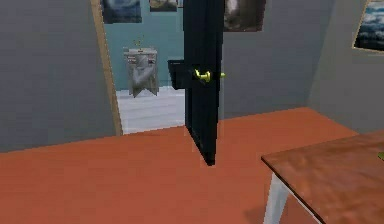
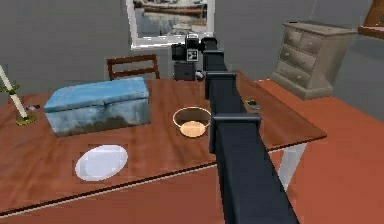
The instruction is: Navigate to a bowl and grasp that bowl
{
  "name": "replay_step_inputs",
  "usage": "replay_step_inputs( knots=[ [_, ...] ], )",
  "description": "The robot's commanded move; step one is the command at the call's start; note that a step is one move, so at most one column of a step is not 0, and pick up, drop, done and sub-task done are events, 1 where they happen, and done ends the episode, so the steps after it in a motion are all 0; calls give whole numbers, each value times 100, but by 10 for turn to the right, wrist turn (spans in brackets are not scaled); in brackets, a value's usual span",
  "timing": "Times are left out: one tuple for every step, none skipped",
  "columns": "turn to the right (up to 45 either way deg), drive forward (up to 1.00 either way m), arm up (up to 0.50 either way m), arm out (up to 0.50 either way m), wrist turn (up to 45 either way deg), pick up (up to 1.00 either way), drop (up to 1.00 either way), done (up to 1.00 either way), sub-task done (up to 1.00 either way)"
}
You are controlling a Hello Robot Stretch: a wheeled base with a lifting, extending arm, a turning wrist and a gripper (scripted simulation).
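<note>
The bowl [image 2: 192,121] sits on the tabletop [image 2: 60,145], right next to the long dark arm [image 2: 232,130], on the left of it in the arm side view. A blue box [image 2: 98,105] is close on the bowl's other side, and a white plate [image 2: 102,162] lies nearer the front edge.

The hand [image 2: 183,55] is far out past the bowl, up by the wall. I cannot tell if it holds anything, or how wide its fingers are.

What could go wrong? I think the hand has to come back and go down to reach the bowl. If the arm goes down first, its side could bump the bowl and shove it into the blue box. A small dark thing [image 2: 252,104] by the arm's other side could get knocked off the edge too. The bowl is round and looks smooth, so a grab on the rim might slip and tip it. And if the robot rolls closer, it could hit the tabletop and shake everything.
</note>
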Motion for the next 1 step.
replay_step_inputs(
  knots=[
    [0,0,-24,0,0,0,0,0,0]
  ],
)
